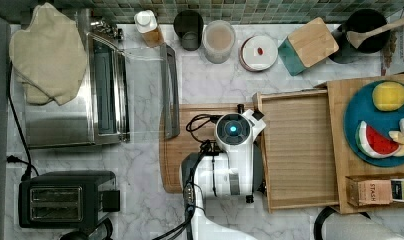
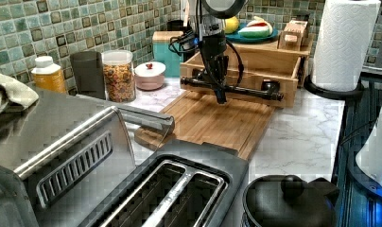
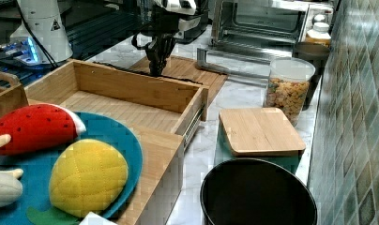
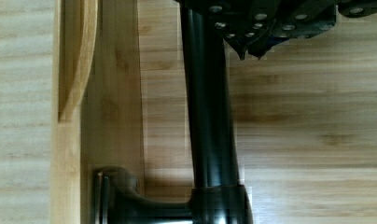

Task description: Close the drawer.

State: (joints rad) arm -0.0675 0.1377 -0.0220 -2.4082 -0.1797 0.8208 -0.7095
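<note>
The drawer point(image 1: 300, 150) is a shallow bamboo tray, pulled out toward the top view's left from under a wooden box top point(image 1: 338, 150). Its inside is bare point(image 3: 122, 110). A black bar handle point(image 2: 241, 90) runs along its front panel point(image 2: 241, 78). My gripper point(image 2: 221, 97) hangs point-down just in front of that bar, over the cutting board point(image 2: 217, 118). In the wrist view the handle point(image 4: 207, 116) lies right beside my gripper point(image 4: 249, 51), on the side toward the drawer front. The fingers are shut with nothing between them.
A blue plate point(image 1: 360, 115) of toy fruit and a tea box point(image 1: 375, 192) sit on the box top. A toaster oven point(image 1: 100, 90) with its door down and a toaster point(image 1: 65, 197) stand at the top view's left. Jars line the back wall; a paper towel roll point(image 2: 345, 42) stands beside the box.
</note>
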